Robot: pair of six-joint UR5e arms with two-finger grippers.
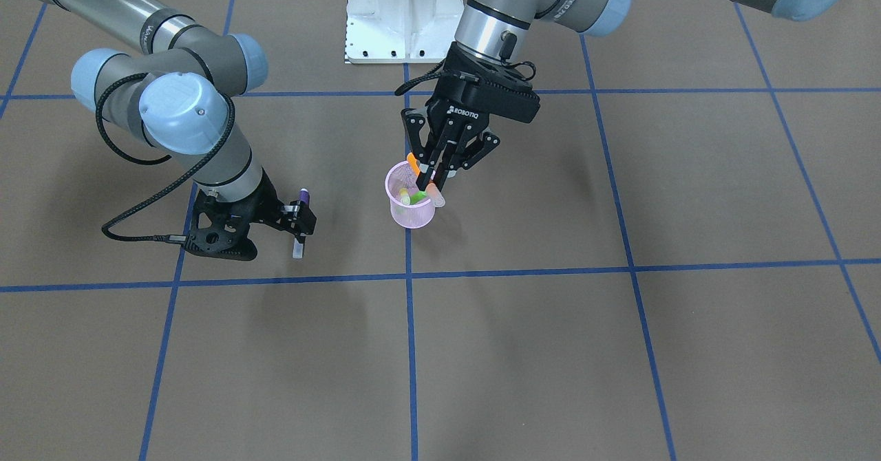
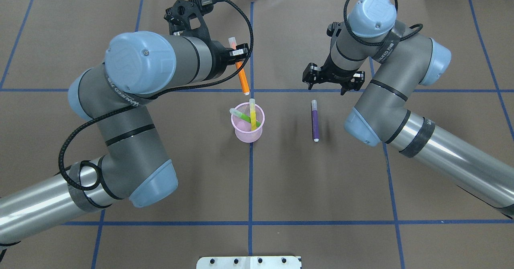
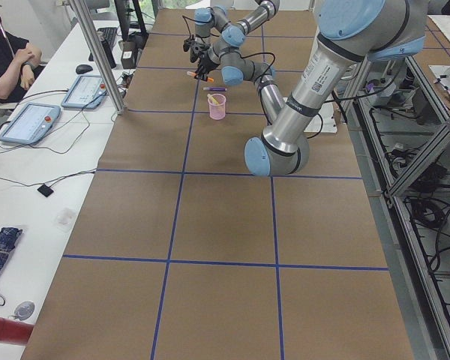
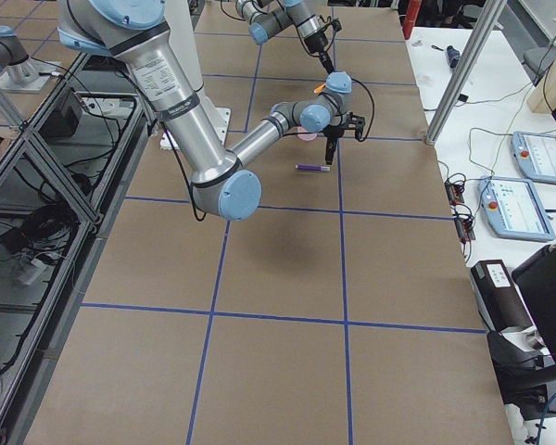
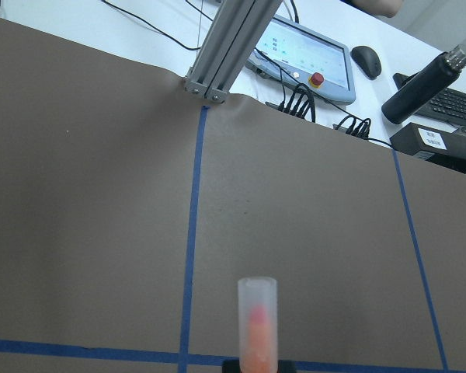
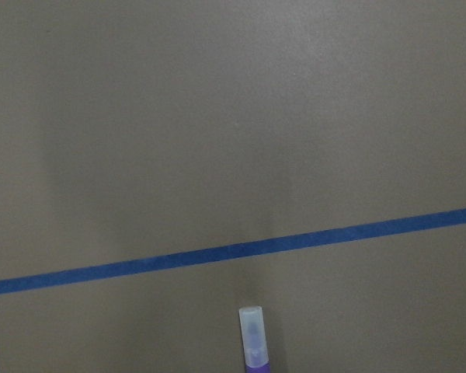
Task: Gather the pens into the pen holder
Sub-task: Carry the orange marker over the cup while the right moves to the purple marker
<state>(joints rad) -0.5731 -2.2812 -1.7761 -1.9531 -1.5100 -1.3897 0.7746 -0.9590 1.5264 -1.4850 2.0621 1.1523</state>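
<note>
Left claw is clenched on orange pen at mid-barrel. The pen is tilted, its lower end close over the rim of cup. Green pen and yellow pen stand in cup, leaning on the rim. Purple pen lies flat on desk, apart from cup. Right claw hovers over it, jaws spread, empty.

Handling, judged: pens are light, stiff, smooth plastic, and the round barrel may roll or pivot in a pinch. Take purple across mid-barrel, not by the pale cap. Mesh cup looks light and may tip if a pen strikes the rim.
</note>
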